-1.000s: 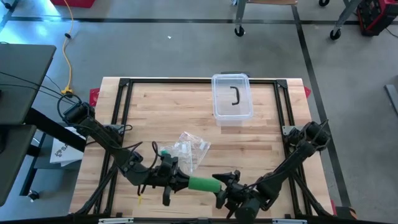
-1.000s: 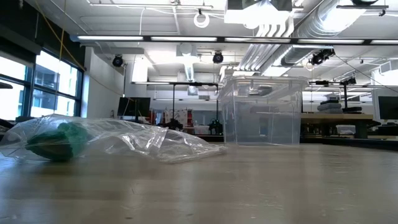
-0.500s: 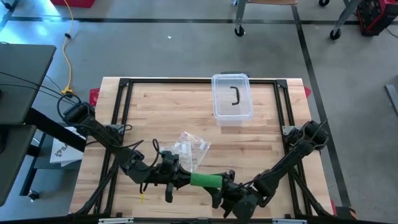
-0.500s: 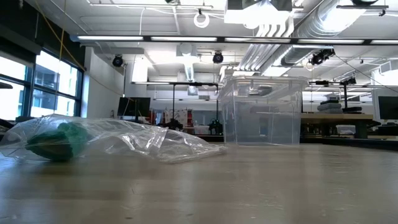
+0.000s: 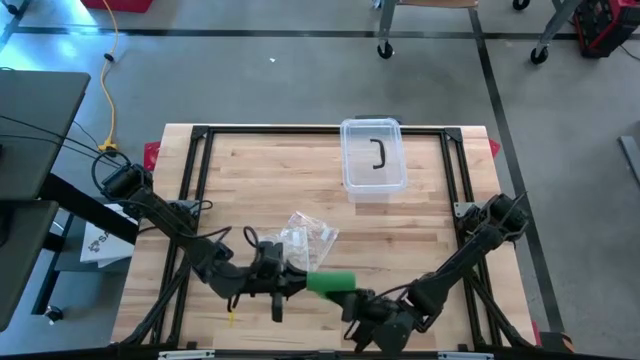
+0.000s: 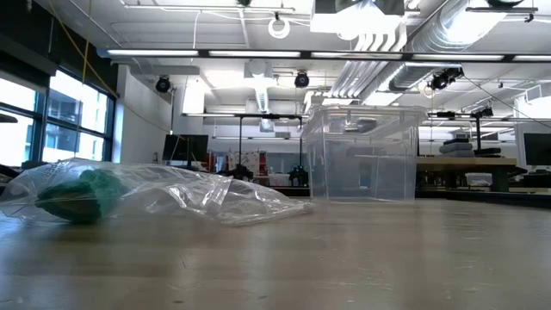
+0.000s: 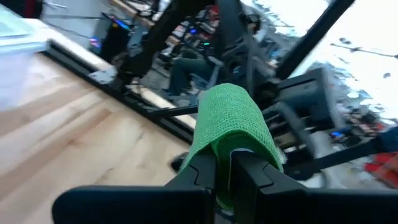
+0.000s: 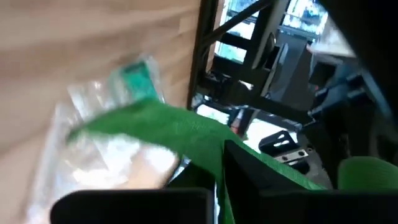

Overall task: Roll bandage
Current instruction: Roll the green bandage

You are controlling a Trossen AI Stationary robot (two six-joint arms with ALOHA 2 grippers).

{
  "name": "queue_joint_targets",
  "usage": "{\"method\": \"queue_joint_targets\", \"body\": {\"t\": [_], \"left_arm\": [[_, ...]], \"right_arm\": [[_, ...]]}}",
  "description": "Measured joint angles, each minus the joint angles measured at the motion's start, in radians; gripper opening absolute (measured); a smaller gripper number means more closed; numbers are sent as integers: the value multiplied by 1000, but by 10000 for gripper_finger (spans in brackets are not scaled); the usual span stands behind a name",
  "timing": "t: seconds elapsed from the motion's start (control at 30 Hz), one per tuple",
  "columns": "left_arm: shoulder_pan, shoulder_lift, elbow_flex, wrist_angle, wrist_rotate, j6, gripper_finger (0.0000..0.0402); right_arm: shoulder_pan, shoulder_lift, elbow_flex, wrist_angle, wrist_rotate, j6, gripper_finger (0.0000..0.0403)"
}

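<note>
Near the table's (image 5: 420,215) front edge, the left gripper (image 5: 293,285) is pinching the green bandage (image 5: 331,281) roll between its fingers (image 7: 202,171) — the right gripper (image 5: 358,305), just beside it, is clamping the loose strip. A plastic bag (image 5: 305,238) is lying nearby.

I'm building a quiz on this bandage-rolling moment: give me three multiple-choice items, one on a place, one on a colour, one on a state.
1. Where does the clear lidded plastic box stand?
A. far edge of the table
B. near edge
C. on the floor
2. What colour is the bandage roll?
A. white
B. green
C. blue
3. What is the left tool's state?
A. open
B. shut on the roll
C. out of view

1 A: the clear lidded plastic box sits at the wooden table's far edge.
2 B: the green bandage roll.
3 B: the left tool clamps it.
</note>
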Motion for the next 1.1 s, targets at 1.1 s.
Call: {"method": "queue_joint_targets", "body": {"t": [1.1], "left_arm": [[-121,163,2,80,-148,262,14]], "right_arm": [[102,-2,41,815,57,813,0]]}}
